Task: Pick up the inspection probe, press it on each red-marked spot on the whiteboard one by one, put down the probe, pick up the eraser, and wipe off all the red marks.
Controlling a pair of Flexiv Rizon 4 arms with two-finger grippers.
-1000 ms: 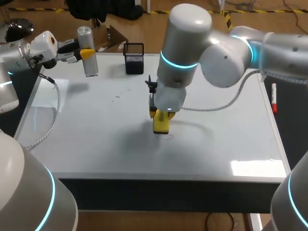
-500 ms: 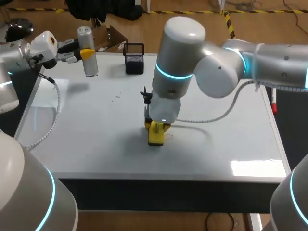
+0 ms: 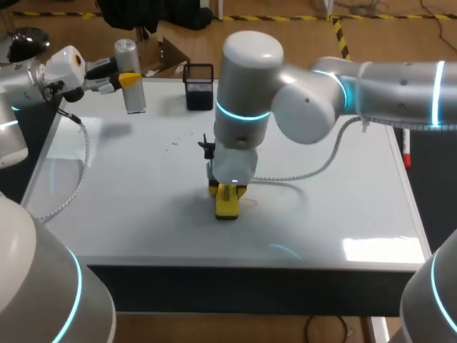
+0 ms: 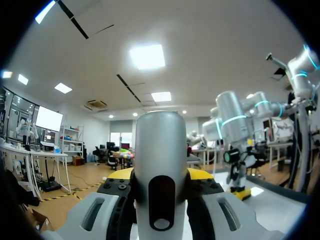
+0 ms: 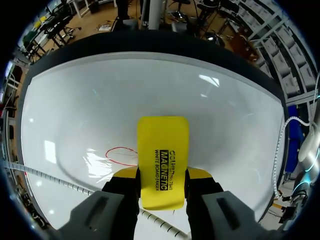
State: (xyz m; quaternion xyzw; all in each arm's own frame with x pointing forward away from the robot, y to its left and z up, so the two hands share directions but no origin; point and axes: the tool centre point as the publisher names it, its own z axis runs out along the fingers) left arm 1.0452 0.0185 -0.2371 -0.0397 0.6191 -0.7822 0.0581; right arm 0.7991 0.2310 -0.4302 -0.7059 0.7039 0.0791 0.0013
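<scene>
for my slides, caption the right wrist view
Right gripper holds a yellow eraser on the whiteboard, beside a looping red mark.

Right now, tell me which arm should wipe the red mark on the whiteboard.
Right. The right gripper is shut on the yellow eraser, which is down on the whiteboard just beside the red mark. The left gripper holds the probe at the far left corner, away from it.

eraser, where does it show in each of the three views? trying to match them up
Head view: the eraser stands near the middle of the whiteboard, under the right arm.
Left wrist view: small and far off, beside the probe, below the right arm.
Right wrist view: between the fingers of the right gripper, on the whiteboard.
Shared landmark: the whiteboard, in all three views.
</scene>
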